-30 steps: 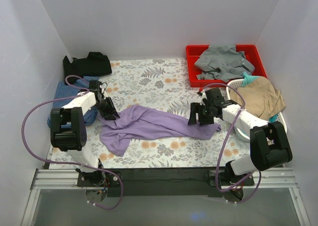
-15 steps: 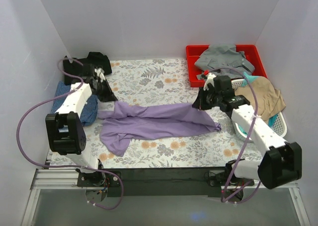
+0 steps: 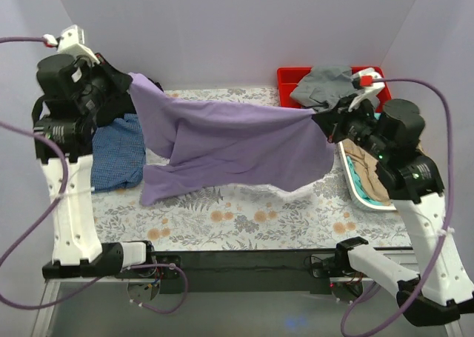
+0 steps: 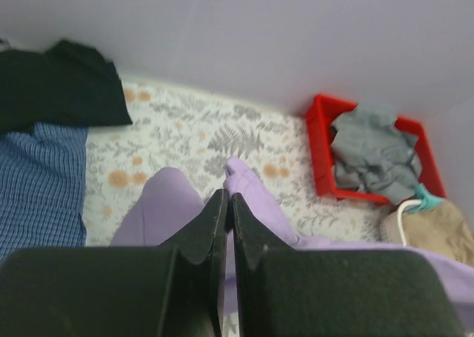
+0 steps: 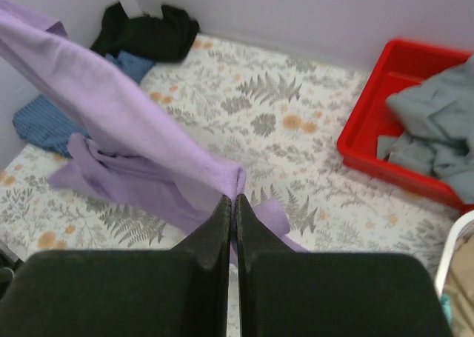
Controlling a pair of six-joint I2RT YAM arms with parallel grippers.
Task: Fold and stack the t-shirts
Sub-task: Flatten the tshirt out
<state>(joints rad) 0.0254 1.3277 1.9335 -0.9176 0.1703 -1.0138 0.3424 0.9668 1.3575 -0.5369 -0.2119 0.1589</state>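
Observation:
The lilac-purple t-shirt (image 3: pixel 229 141) hangs stretched in the air between both arms, its lower edge trailing near the floral table cover. My left gripper (image 3: pixel 132 79) is shut on its left top corner (image 4: pixel 244 181), raised high at the back left. My right gripper (image 3: pixel 320 116) is shut on the right top corner (image 5: pixel 222 175). The blue checked t-shirt (image 3: pixel 115 152) lies flat at the left. A black t-shirt (image 4: pixel 59 85) lies crumpled in the back left corner, mostly hidden by my left arm in the top view.
A red bin (image 3: pixel 292 92) at the back right holds grey cloth (image 3: pixel 326 85). A white basket (image 3: pixel 355 189) with tan cloth (image 3: pixel 366 167) sits at the right, partly under my right arm. White walls close in on three sides.
Both grippers shut on the purple shirt's ends, then rose and spread apart, lifting it off the table until it hangs stretched between them.

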